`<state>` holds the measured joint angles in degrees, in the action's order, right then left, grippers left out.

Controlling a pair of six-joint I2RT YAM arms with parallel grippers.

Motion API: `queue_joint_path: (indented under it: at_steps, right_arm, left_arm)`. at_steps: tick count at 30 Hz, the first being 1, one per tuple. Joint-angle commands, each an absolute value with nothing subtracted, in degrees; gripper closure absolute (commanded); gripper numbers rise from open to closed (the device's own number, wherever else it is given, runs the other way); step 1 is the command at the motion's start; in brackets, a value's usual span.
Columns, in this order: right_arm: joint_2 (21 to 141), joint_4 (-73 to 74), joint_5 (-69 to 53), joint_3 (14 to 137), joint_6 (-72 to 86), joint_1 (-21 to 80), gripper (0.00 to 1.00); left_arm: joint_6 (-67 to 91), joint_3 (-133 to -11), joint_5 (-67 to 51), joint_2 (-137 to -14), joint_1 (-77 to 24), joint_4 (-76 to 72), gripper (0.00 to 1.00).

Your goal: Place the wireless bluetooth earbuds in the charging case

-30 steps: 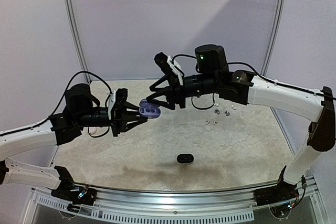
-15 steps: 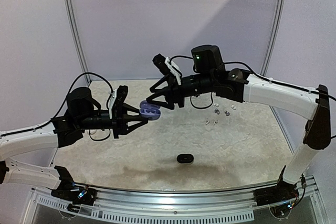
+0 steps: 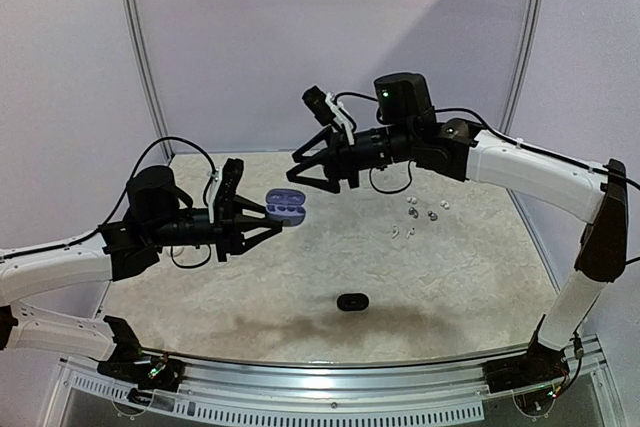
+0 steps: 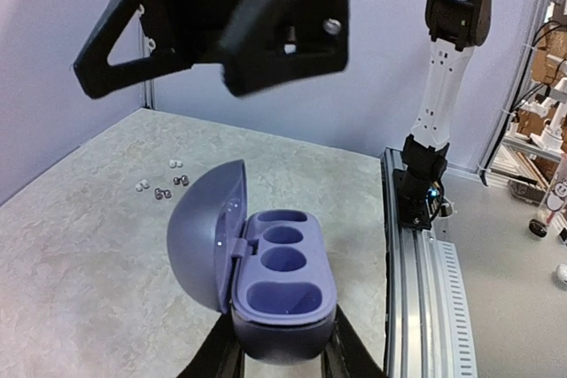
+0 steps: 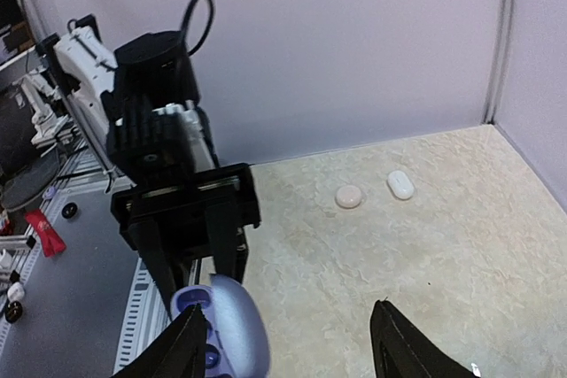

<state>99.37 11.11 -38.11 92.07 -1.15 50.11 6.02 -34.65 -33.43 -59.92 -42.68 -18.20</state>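
Observation:
My left gripper (image 3: 272, 215) is shut on a lavender charging case (image 3: 286, 203) and holds it above the table. In the left wrist view the case (image 4: 283, 285) is open with its lid (image 4: 202, 227) swung left, and its wells are empty. My left gripper (image 4: 283, 356) grips its base. My right gripper (image 3: 312, 177) is open and empty, just above and behind the case, apart from it. It fills the top of the left wrist view (image 4: 230, 15). The earbuds (image 3: 415, 217) lie in a small cluster on the table at the left in the left wrist view (image 4: 164, 188). In the right wrist view the case (image 5: 232, 332) is by the left finger of my right gripper (image 5: 292, 351).
A small black case (image 3: 351, 301) lies on the table near the front middle. A round white case (image 5: 349, 196) and an oval white case (image 5: 400, 185) lie near the left wall. The table's metal rail (image 4: 425, 289) runs along the near edge.
My right gripper has drawn back from the lavender case, which it was touching. My left gripper still holds the case, at about the same height.

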Motion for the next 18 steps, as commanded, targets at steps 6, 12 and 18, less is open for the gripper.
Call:
queue_joint_path:
  at_steps: [6, 12, 18]
  right_arm:
    - [94.6, 27.6, -14.5, 92.3, 8.5, 34.6, 0.44]
    - [98.3, 36.7, -10.1, 87.9, 12.9, 21.2, 0.52]
    - [107.0, 43.1, -5.4, 88.8, 10.0, 15.1, 0.63]
  left_arm:
    - [6.2, -33.3, -33.0, -59.7, -41.7, -19.9, 1.0]
    - [5.9, -33.0, -33.1, -59.5, -41.7, -20.1, 1.0]
    - [5.1, -32.7, -33.2, -59.5, -41.5, -20.2, 1.0]
